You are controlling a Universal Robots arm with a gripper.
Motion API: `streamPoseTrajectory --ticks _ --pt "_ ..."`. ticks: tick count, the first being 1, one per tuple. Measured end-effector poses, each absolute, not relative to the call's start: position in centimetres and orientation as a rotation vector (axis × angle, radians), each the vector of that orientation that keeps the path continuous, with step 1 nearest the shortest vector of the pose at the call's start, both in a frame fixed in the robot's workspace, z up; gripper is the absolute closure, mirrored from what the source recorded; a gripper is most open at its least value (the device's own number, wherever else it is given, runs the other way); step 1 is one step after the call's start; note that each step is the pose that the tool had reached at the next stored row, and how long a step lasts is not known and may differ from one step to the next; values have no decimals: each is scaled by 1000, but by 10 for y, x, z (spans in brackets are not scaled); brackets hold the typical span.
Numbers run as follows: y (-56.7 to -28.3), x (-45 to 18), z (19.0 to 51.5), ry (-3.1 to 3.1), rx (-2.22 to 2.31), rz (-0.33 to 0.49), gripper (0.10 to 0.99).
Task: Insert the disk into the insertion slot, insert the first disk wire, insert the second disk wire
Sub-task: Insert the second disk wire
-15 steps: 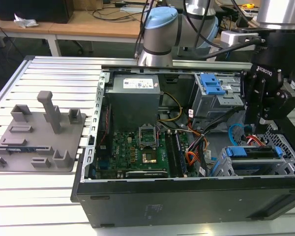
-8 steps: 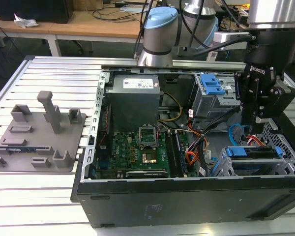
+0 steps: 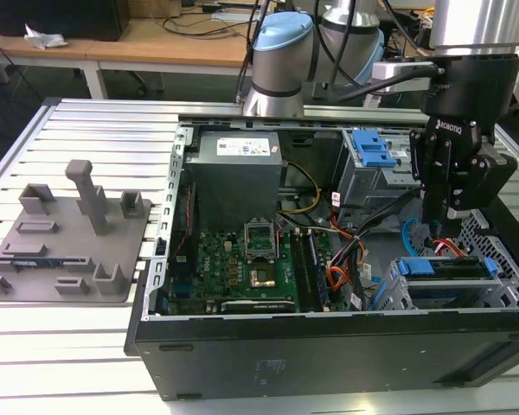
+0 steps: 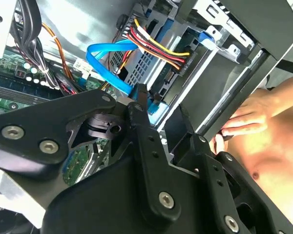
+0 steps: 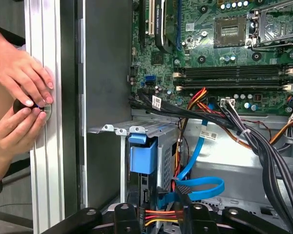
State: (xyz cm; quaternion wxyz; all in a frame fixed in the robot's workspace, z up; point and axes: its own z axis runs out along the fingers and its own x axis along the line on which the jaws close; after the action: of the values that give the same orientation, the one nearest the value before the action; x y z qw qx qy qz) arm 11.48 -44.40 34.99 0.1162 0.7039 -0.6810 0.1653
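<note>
second wrist view puts the gripper (image 4: 160, 105) at the stiff plug (image 4: 154, 110) of the second disk wire (image 4: 107, 53), likely the best hold on that light, floppy cable, behind the disk (image 3: 441, 266) that the exterior view shows in the insertion slot (image 3: 396, 298); clamped or not, i cannot tell.

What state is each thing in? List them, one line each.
Silver hard drive in bright blue caddy: seated in grey perforated drive cage.
Red/orange wire bundle: dark plug at the drive's rear, apparently seated.
Light blue flat cable: looped, end by the tool.
Black computer case: side open.
</note>
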Motion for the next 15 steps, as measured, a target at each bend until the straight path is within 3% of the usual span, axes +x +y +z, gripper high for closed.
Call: streamPoseTrajectory --ticks 3,6,12,15 --pt "-444 115 350 -1994 2061 484 678" --pt "-444 115 350 -1994 2061 484 878" --pt "-444 115 347 -1994 2061 484 878" --pt "-444 115 344 -1994 2061 484 925"
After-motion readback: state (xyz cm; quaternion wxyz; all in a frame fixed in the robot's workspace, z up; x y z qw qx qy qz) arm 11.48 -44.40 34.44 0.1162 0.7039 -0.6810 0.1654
